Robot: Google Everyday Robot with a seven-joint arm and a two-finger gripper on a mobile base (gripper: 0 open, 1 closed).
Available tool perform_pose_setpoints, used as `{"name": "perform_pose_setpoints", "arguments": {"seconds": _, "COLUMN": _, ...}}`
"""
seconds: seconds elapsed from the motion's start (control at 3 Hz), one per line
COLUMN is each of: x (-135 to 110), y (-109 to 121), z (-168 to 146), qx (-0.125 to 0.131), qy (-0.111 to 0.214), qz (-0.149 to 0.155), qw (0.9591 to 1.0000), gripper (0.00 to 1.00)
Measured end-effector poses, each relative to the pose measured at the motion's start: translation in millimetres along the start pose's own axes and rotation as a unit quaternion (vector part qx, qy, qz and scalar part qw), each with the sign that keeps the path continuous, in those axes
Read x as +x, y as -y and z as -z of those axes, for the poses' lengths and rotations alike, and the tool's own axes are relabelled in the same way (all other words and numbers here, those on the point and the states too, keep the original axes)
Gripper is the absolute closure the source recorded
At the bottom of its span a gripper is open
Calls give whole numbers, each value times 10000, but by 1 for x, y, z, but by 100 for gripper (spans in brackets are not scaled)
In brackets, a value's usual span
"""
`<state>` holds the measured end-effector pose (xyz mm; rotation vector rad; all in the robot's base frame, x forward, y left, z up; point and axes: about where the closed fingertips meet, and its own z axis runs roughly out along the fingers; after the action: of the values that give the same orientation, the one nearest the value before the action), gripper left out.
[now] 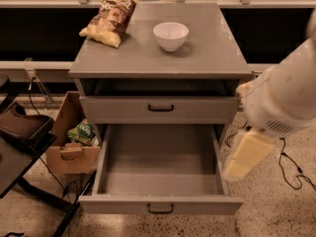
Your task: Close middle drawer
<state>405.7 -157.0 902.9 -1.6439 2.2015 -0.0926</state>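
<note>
**A:** What is at the left?

**B:** An open brown cardboard box stands on the speckled floor, just left of the grey three-drawer cabinet. A green packet sits in the box.

**A:** And on top of the cabinet?

**B:** Its flat grey surface carries a crumpled brown and yellow crisp bag at the far left corner. A small round white bowl is to the right of the bag, apart from it.

**A:** Where is the middle drawer?

**B:** The wide shallow grey middle drawer stands far out toward the near side, its bare grey floor in plain view. Its small black bar handle sits at the centre of the near front. Above it, the like grey top drawer stands only a little way out, with a dark gap between it and the surface.

**A:** And the tool?

**B:** The pale yellow tool hangs at the right, below a bulky white arm at the right edge. It overlaps the right wall of the middle drawer, toward that wall's near end. Whether it touches the wall I cannot tell, nor whether the tool is spread or pressed together. A thin black cable lies on the floor to the right of it.
</note>
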Motion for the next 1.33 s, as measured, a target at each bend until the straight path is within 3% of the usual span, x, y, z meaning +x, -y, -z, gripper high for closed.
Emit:
{"name": "perform_pose_setpoints", "arguments": {"seconds": 0.33, "x": -4, "y": -33, "z": -57, "qx": -54, "qy": 71, "qz": -174, "qw": 9998, "gripper": 0}}
{"name": "perform_pose_setpoints", "arguments": {"seconds": 1.0, "x": 19, "y": -107, "z": -200, "qx": -499, "qy": 191, "qz": -772, "qw": 9956, "gripper": 0}}
{"name": "perform_pose_setpoints", "arguments": {"seconds": 1.33, "x": 21, "y": -120, "z": -236, "qx": -925, "qy": 444, "qz": -1050, "qw": 9892, "gripper": 0}}
